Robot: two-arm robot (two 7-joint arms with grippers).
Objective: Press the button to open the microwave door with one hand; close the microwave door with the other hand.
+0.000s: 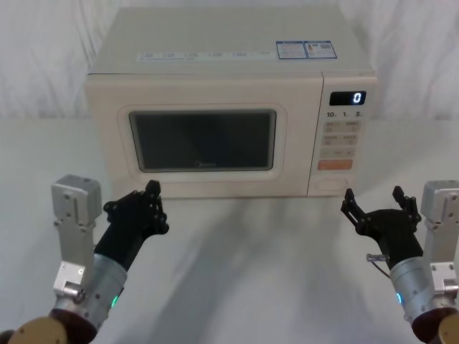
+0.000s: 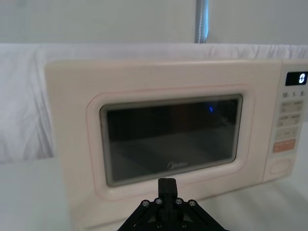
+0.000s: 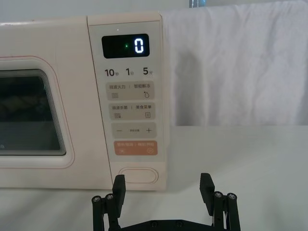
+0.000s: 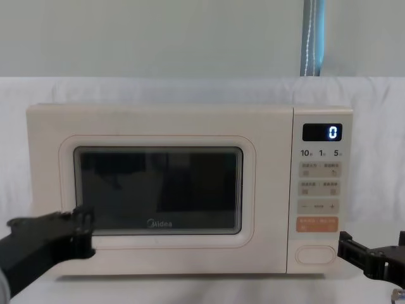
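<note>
We see the microwave door shut flush with the oven's front, its dark window facing us; the button sits at the foot of the control panel, under the orange key. Our right gripper hovers just in front of the button, not touching it — fingers spread apart, nothing between them; our left gripper hangs before the door's lower left corner, fingers drawn together and empty. The display reads 0; the oven stands on a white table.
</note>
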